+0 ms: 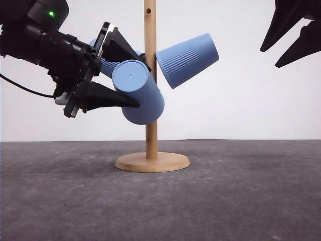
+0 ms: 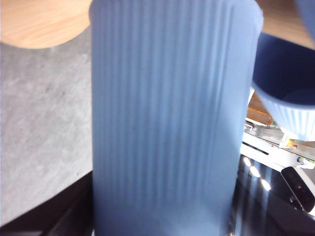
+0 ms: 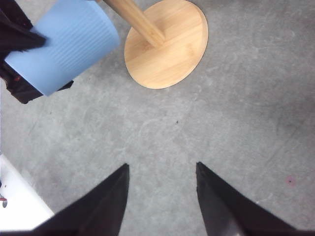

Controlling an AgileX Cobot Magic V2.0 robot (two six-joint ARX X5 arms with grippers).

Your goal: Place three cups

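Front view: the left gripper reaches in from the upper left of the frame, its two black fingers clamped on a light-blue cup, one finger above the cup and one below. That held cup lies tilted at frame centre, its closed base turned toward the camera and its body touching the wooden stand. A second cup sits tilted on the right side of the pole, in the upper centre. A third cup is partly hidden behind the gripper, just left of the pole. The right gripper hangs in the upper right corner, well apart from the cups, its jaws spread with nothing between them. The stand's round base rests on the grey table.
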